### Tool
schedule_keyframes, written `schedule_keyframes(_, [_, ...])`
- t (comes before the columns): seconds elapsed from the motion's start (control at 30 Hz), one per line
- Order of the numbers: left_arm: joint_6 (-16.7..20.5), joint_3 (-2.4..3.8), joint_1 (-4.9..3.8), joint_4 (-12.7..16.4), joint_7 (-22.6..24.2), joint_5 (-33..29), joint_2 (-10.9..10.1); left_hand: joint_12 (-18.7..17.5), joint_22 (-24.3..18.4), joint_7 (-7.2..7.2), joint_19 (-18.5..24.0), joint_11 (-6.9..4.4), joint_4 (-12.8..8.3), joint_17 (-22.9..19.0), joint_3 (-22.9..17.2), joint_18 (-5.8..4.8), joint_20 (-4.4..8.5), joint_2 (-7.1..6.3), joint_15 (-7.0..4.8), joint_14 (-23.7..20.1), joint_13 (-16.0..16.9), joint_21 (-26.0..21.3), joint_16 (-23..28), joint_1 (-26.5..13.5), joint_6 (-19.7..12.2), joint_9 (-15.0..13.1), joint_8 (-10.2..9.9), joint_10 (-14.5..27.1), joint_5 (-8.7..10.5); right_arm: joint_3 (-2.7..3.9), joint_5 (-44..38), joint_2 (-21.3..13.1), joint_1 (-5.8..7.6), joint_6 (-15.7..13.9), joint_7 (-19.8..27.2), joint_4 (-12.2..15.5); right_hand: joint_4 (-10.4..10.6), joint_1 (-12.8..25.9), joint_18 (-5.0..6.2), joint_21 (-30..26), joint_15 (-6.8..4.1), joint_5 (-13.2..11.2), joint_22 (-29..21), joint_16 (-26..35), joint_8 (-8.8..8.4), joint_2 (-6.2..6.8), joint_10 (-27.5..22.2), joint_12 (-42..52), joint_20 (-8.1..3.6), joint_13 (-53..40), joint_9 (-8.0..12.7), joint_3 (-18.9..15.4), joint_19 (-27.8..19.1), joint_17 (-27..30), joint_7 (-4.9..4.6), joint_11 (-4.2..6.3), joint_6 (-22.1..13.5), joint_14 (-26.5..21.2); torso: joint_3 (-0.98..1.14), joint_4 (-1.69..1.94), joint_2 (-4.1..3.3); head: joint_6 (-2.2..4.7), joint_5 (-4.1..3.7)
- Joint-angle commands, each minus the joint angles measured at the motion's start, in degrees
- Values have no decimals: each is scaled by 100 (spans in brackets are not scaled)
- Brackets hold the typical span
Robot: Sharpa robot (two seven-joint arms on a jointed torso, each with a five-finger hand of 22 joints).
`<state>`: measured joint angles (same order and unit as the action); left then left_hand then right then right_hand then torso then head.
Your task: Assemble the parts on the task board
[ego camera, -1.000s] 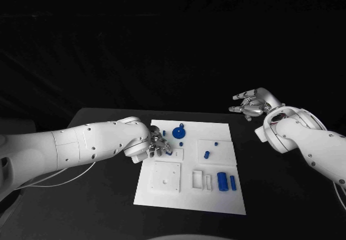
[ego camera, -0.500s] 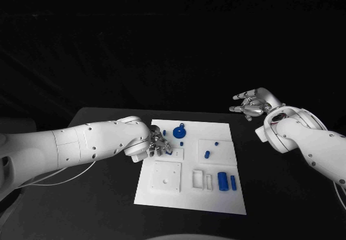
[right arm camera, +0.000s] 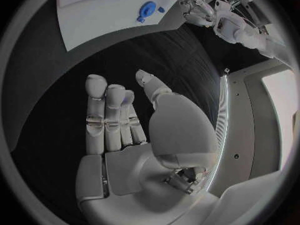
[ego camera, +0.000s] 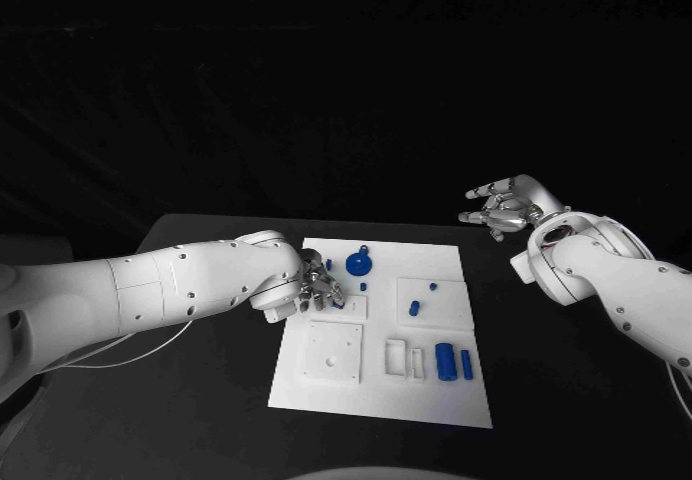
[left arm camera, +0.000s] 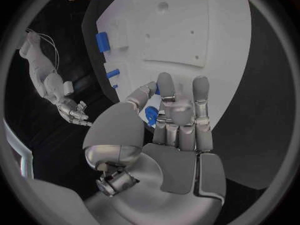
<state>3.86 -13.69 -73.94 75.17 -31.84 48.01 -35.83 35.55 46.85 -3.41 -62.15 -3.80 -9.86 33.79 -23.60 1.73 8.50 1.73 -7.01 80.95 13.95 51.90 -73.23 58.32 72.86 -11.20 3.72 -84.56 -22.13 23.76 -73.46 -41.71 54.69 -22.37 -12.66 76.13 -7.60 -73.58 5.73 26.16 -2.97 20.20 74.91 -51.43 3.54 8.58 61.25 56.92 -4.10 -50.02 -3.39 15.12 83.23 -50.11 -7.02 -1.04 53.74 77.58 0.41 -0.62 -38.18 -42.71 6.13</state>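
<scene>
Comparing with a second ago, almost nothing on the black table point(ego camera: 202, 400) has moved. The white board point(ego camera: 382, 405) lies where it did, in the middle, and every loose part on it keeps its place.

The left arm still reaches over the board's left edge, and the left hand point(ego camera: 313, 290) hangs low there with its fingers pointing down at the surface. The left wrist view shows a small blue piece point(left arm camera: 150, 116) between the thumb and the nearest finger. Whether the hand has pinched it or only hovers over it, I cannot tell. My guess is that a pick or a seating is in progress at that spot and not finished.

The right hand point(ego camera: 500, 207) has not stirred. It is lifted off to the board's right, well apart from it, fingers half-curled and holding nothing.

Other things on the board are a raised white square block point(ego camera: 333, 352) near the left hand, two blue bars point(ego camera: 454, 363) lying side by side toward the near right, and a round blue disc point(ego camera: 358, 264) at the far end. A small blue peg point(ego camera: 414, 307) sits on a square plate. Most of the assembly looks undone.

The white block sits just beside the left hand's fingers and could be knocked. The left forearm also hides the edge of the board it works over.
</scene>
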Motion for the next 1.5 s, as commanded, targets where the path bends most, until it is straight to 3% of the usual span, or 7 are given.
schedule_keyframes(0.03, [-241, -20, 31, 8, -59, 12, 37, 20, 8, 633, 15, -114, -24, 18, 5, -20, -8, 106, -79, 45, 9, 20, -36, 4, 1049, -2654, 27, -228, 15, 3, -46, 11, -4, 77, 44, -7, 30, 52, 91, -8, -4, 34, 267, -15, -16, -4, -13, 22, 7, -2, -1, 20, 27, 0, -7, 9, 37, -20, 2, -3, -2, -5, -1])
schedule_keyframes(0.2, [-276, -20, 31, -13, -55, 5, 66, 59, 18, 642, 12, -114, 34, 64, 49, -17, -17, 149, -74, 49, 25, 23, -75, -27, 1075, -2668, 30, -228, 147, 3, -45, 25, -9, 88, 43, -22, 33, 59, 91, -14, -5, 61, 266, -15, -14, -5, -16, 20, 7, -1, -2, 38, 27, -1, -6, 11, 60, -20, 4, -2, -4, -6, 2])
schedule_keyframes(0.43, [-326, -19, 31, -33, -53, -1, 98, 78, 25, 647, 11, -115, 75, 101, 80, -16, -21, 173, -72, 53, 34, 21, -104, -34, 1091, -2677, 31, -228, 172, 3, -45, 32, -13, 99, 44, -30, 26, 64, 90, -12, -6, 124, 267, -13, -15, 3, -21, 15, 5, 4, -2, 72, 26, 0, -8, 12, 60, -22, 3, -2, -1, -3, 2])
schedule_keyframes(0.93, [-345, -19, 31, -51, -53, -2, 118, 117, 51, 650, 9, -118, 38, 153, 23, 2, -37, 238, -65, 50, 55, 25, -161, -37, 1110, -2709, 31, -227, 82, 3, -45, 34, -19, 108, 47, -40, 16, 83, 90, -15, -8, 230, 266, -13, -14, 18, -18, 15, 3, 1, -3, 110, 23, -1, -6, 14, 74, -24, 0, 4, -3, -15, 10])
schedule_keyframes(1.5, [-437, -19, 31, -121, -60, 46, 212, 113, 72, 647, 14, -117, 28, 147, 27, 7, -40, 237, -65, 49, 52, 24, -167, 0, 1097, -2725, 30, -227, 133, 3, -40, 43, -29, 127, 52, -46, 14, 98, 89, -13, -9, 285, 266, -12, -15, 23, -22, 11, 2, 4, -2, 128, 20, -1, -7, 15, 75, -26, 2, -2, -3, -21, -6])
